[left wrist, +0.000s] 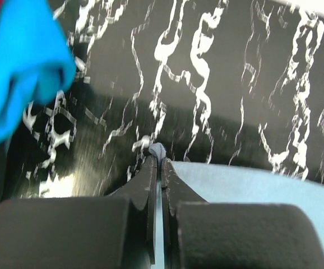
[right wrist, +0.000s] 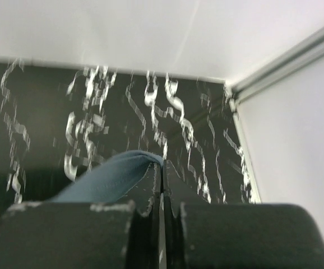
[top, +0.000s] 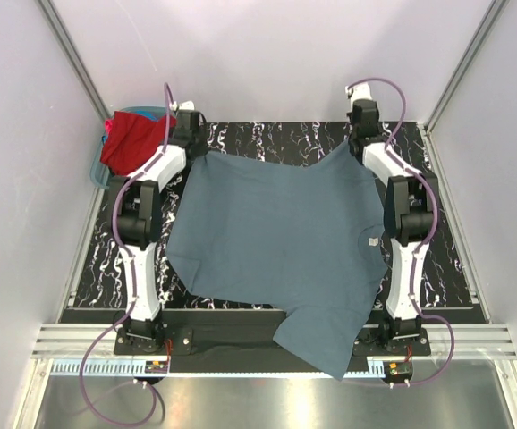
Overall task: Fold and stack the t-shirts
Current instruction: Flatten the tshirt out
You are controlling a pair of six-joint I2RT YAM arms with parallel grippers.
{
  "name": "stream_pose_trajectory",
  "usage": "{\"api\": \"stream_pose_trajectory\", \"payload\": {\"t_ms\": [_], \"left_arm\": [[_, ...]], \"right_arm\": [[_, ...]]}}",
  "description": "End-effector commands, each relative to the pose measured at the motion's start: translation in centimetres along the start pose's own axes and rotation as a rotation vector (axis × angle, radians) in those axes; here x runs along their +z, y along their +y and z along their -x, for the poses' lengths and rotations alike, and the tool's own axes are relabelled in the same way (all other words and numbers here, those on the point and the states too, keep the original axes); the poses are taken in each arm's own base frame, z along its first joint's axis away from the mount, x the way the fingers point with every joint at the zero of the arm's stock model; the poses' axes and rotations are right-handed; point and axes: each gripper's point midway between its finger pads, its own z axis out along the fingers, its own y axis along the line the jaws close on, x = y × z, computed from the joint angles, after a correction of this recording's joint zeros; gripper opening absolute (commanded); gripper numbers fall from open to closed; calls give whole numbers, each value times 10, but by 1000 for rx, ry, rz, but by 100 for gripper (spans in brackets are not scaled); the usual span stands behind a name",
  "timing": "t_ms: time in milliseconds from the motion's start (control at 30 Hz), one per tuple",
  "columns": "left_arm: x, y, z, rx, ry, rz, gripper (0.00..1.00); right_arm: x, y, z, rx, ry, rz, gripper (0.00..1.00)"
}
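left pincer [left wrist: 157, 158]: jaws pressed together on a pinch of the slate grey-blue soft cloth t-shirt [top: 281, 237] (a small bunch pokes out past the tips)
right pincer [right wrist: 162, 168]: jaws closed tight on a folded edge of the same t-shirt; the cloth trails off to this pincer's left
grey-blue t-shirt count: one
grey-blue t-shirt place: spread wide between the two pincers, one far corner at each, the rest running back from them toward the arm bases; one part hangs over the near table edge by the right arm's base
red soft cloth t-shirt [top: 133, 138]: one, bunched up just left of the left pincer, not touching it
bright blue soft cloth t-shirt [left wrist: 22, 67]: one, up and to the left of the left pincer in its wrist view, apart from the tips
teal-blue plastic basket [top: 97, 172]: one, left of the left pincer, holding the red t-shirt
black white-veined marble-look table top [top: 276, 138]: one, bare ahead of both pincers
arms: two
pincers: two, both gripping the same t-shirt
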Motion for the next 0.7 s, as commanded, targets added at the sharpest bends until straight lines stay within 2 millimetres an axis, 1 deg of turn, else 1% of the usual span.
{"api": "stream_pose_trajectory", "payload": {"t_ms": [0, 33, 67, 100, 133, 167, 200, 233, 267, 333, 367, 400, 500, 667], "left_arm": [[3, -13, 54, -22, -133, -37, 0], [4, -13, 60, -23, -147, -37, 0], [6, -10, 62, -23, -150, -29, 0], [12, -8, 59, -22, -141, -24, 0], [12, -9, 66, -25, -154, -28, 0], [17, -6, 66, -27, -152, -23, 0], [19, -4, 67, -28, -152, -20, 0], [20, -5, 72, -31, -159, -27, 0], [24, -3, 70, -30, -153, -27, 0], [27, -5, 70, -26, -150, -38, 0], [30, -3, 68, -26, -144, -36, 0], [32, -3, 67, -26, -139, -45, 0], [37, -4, 66, -24, -132, -59, 0], [39, -1, 67, -9, -135, -70, 0]], "right_arm": [[16, -33, 58, 114, -136, -76, 0], [19, -30, 59, 124, -137, -70, 0], [24, -27, 55, 127, -129, -65, 0], [26, -27, 61, 142, -142, -64, 0], [28, -26, 63, 149, -145, -60, 0], [33, -23, 60, 148, -142, -58, 0], [35, -24, 66, 153, -152, -52, 0], [37, -22, 68, 161, -155, -41, 0], [41, -19, 65, 163, -150, -34, 0], [43, -20, 70, 174, -162, -30, 0], [46, -18, 68, 175, -159, -28, 0], [47, -18, 70, 188, -161, -24, 0], [51, -17, 68, 202, -153, -17, 0], [47, -14, 68, 211, -143, 5, 0]]}}
